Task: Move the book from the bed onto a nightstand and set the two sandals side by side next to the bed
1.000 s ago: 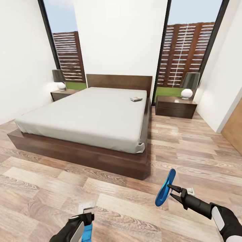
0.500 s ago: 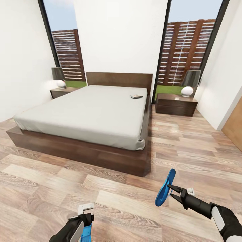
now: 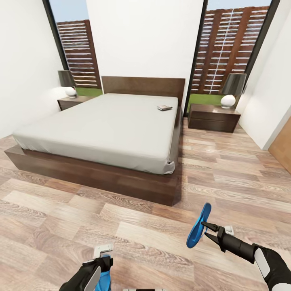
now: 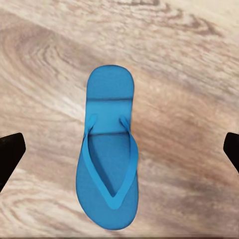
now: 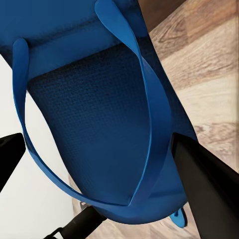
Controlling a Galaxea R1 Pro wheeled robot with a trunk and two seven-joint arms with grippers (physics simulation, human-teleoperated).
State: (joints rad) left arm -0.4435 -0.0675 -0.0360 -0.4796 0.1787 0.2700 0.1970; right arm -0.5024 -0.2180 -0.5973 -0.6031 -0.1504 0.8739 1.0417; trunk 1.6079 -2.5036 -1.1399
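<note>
In the bedroom, the book lies on the grey mattress of the bed, near the headboard on its right side. A dark nightstand stands right of the bed and another nightstand left of it. My right gripper is shut on a blue sandal, held on edge above the floor; that sandal shows close up in the right wrist view. My left gripper hangs open over the other sandal. This sandal lies flat between the wide-apart fingertips.
Each nightstand carries a lamp with a dark shade. Wood-plank floor stretches between the bed's right side and the white wall. A brown wooden panel stands at the right edge. Tall windows flank the headboard.
The whole picture has shifted: bed and nightstands sit higher and more floor shows, so the camera moved. Both arms and the held sandal keep their places in the view.
</note>
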